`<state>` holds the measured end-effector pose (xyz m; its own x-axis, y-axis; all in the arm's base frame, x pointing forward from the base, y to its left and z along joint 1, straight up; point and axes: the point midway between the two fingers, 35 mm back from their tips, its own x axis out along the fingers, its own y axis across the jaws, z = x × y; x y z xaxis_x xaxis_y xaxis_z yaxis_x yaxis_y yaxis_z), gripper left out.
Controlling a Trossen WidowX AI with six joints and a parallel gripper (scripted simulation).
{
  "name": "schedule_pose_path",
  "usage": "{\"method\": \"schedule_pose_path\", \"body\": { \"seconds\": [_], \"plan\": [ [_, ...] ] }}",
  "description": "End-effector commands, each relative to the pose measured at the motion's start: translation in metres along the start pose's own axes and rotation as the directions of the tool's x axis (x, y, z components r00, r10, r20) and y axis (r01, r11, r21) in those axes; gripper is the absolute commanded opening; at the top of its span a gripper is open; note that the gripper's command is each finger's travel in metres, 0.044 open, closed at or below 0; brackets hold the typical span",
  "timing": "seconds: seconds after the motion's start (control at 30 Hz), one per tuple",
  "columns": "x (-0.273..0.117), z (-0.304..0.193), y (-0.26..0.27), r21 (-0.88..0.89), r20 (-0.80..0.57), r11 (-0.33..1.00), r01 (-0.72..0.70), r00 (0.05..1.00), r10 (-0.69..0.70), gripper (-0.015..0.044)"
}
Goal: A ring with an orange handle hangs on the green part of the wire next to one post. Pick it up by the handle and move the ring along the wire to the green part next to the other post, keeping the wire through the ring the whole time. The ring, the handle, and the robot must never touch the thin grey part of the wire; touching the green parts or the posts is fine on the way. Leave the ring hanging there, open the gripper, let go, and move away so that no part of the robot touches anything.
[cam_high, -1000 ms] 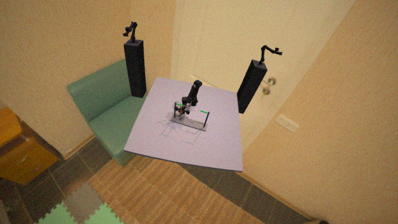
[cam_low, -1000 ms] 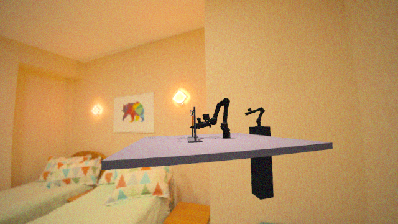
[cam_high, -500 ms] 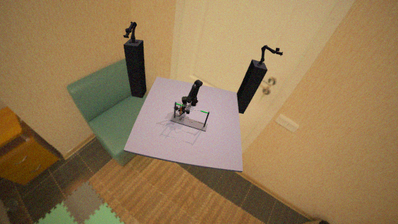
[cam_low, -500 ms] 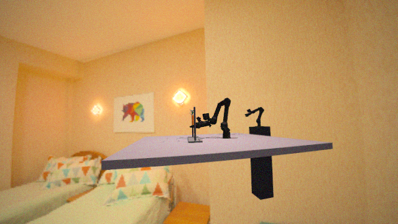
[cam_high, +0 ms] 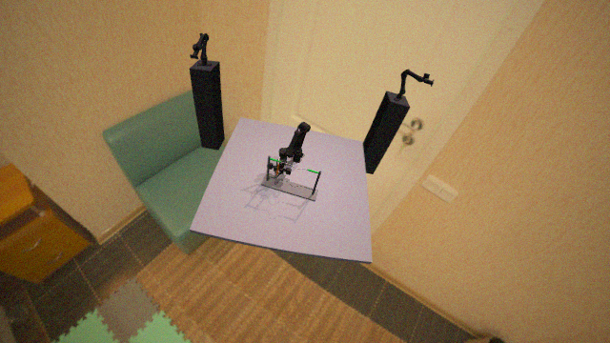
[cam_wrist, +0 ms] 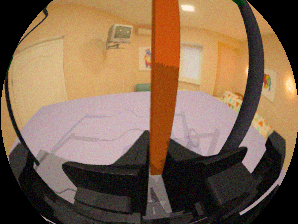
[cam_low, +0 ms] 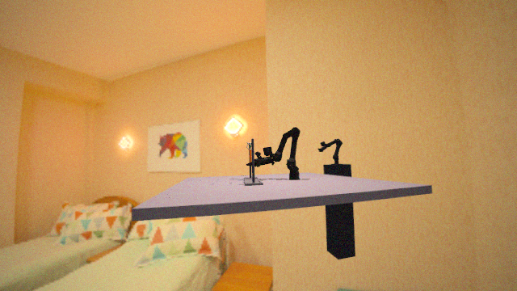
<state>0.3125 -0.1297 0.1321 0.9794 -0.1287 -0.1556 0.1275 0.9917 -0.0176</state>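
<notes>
The orange handle hangs upright below the wire. My gripper is shut on its lower part. The ring is tiny at the wire's height in the exterior view; the wrist view does not show it, and whether it touches the wire cannot be told. In the top view the handle is close to the left post, by the left green part. The other green part meets the right post. Thin grey wire runs between them.
The posts stand on a grey base plate on the pale table. The near post rises close beside my fingers at the right of the wrist view. Two other small arms stand on dark pedestals beyond the table.
</notes>
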Motion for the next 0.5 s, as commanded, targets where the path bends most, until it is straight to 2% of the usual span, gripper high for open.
{"method": "schedule_pose_path", "body": {
  "seconds": [0.0, 0.47],
  "plan": [
    [0.0, 0.0, 0.004, 0.002, -0.001, 1.0, 0.002, 1.0, -0.002, -0.015],
    [-0.012, -0.001, 0.017, 0.001, -0.089, 1.0, -0.001, 0.996, 0.001, -0.015]
  ]
}}
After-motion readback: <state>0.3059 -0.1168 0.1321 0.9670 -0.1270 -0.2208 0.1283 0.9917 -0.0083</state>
